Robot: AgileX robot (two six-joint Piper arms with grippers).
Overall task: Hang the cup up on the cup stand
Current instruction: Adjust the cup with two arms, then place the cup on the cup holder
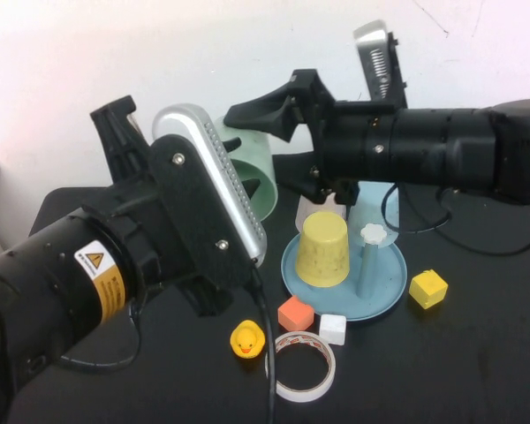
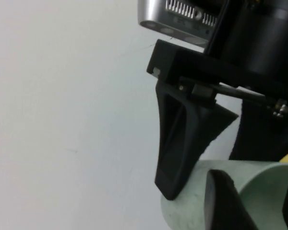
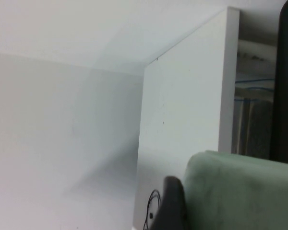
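1. The cup (image 1: 252, 172), a pale mint-green tumbler, is held in the air above the table, lying on its side between the two arms, behind and to the left of the cup stand (image 1: 384, 296). It is not yet on any peg.

2. The left gripper (image 1: 238, 168) is raised at the left of the high view. Its fingers are pinched on the cup's wall, one finger inside the mouth (image 2: 225, 201) and one outside; a grip at the rim is judged to leave the body free for the other arm.

3. The right gripper (image 1: 287, 146) reaches in from the right, with its jaws spread wide around the far end of the cup. In the right wrist view the green wall (image 3: 240, 191) lies just beside one finger (image 3: 170, 203). Whether the pads already press the cup cannot be told. The arrangement is read as a handover in mid-air, so that the cup can be turned mouth-down.

4. On the stand, a yellow cup (image 1: 324, 249) is inverted over the front-left peg and a light blue cup (image 1: 371, 212) stands at the back. One peg with a white flower cap (image 1: 373, 234) is bare and is judged the likely target.

5. A rubber duck (image 1: 246, 339), an orange block (image 1: 295, 314), a white block (image 1: 332, 329), a yellow block (image 1: 427, 288) and a roll of tape (image 1: 300, 367) lie near the stand's front edge, clear of the free peg.
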